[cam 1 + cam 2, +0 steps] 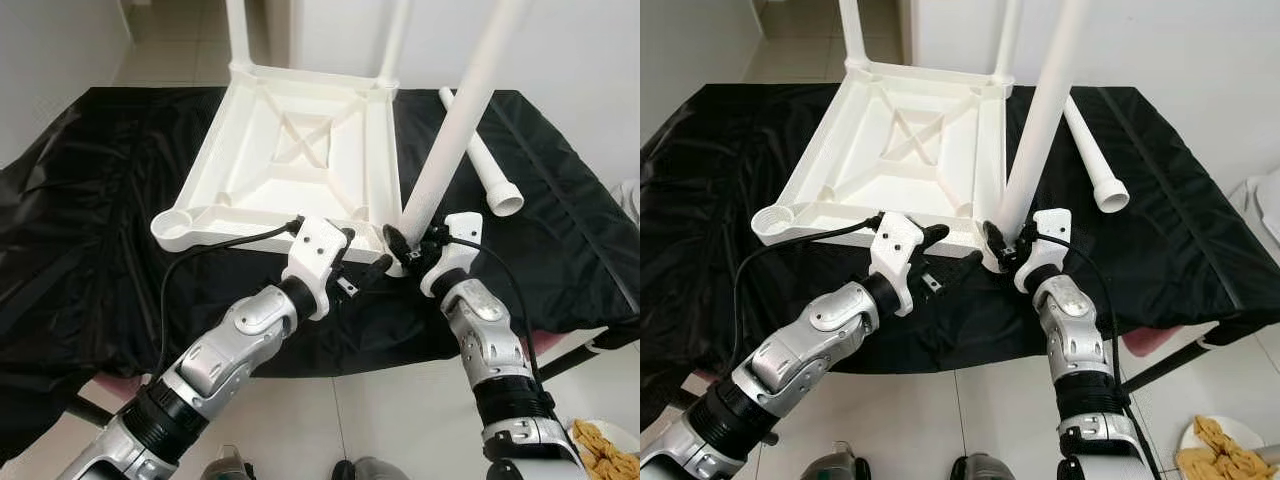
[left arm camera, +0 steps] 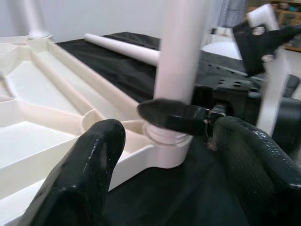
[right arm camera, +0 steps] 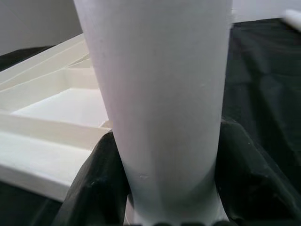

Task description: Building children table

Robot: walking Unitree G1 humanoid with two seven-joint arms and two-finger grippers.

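Note:
A white plastic table top (image 1: pixel 290 150) lies upside down on a black cloth. Two legs (image 1: pixel 238 35) stand in its far corners. My right gripper (image 1: pixel 410 250) is shut on a third white leg (image 1: pixel 455 130) just above its base, and the leg leans to the right, with its foot at the near right corner socket (image 2: pixel 164 136). The black fingers (image 3: pixel 94 188) press both sides of this leg. My left gripper (image 1: pixel 362 255) hovers open at the top's near edge, just left of that socket, with nothing between its fingers (image 2: pixel 84 174). The near left socket (image 1: pixel 172 222) holds nothing.
A loose white leg (image 1: pixel 480 160) lies on the black cloth (image 1: pixel 100 200) to the right of the top. The cloth's front edge hangs close to my arms. On the tiled floor at lower right is a crumpled yellow-brown cloth on a round white thing.

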